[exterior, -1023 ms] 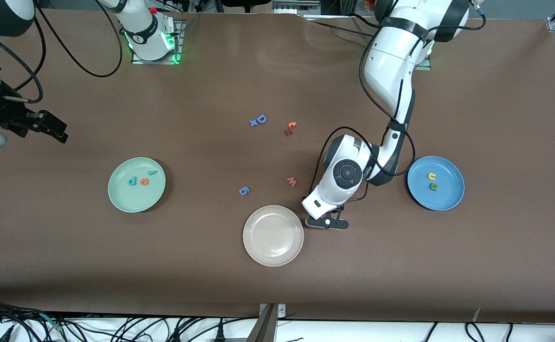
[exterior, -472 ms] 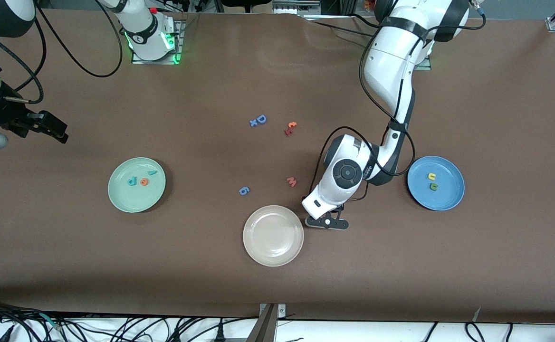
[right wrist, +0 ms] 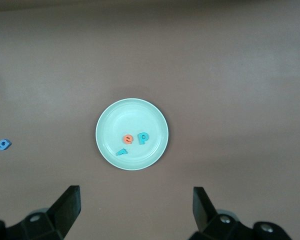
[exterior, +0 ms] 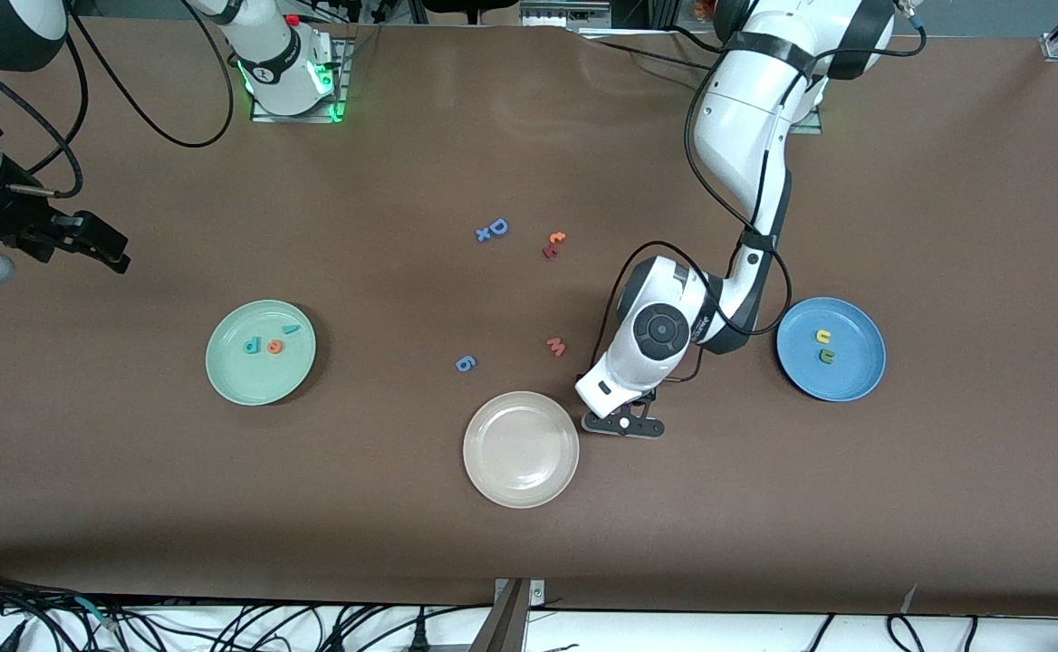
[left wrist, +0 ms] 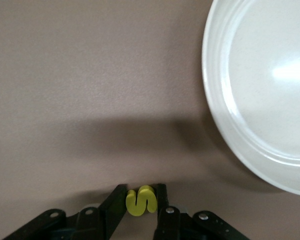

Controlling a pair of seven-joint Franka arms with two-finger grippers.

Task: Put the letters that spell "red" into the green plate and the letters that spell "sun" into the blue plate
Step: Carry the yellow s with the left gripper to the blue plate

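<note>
Brown table (exterior: pixel 402 543): left tool (left wrist: pixel 141 204) grasps yellow "s" (left wrist: pixel 140 201), long axis spanning fingers; right tool (right wrist: pixel 135 207) released.

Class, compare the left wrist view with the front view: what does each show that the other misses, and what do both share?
Only the left wrist view shows the yellow "s" pinched in the left pincer, just above the table.

Only the front view shows the green plate holding "r", "e" and "d", the blue plate holding the "u" and "n", the loose letters mid-table, and the right pincer waiting open at its arm's end of the table.

Both show the cream-white plate beside the left pincer.
</note>
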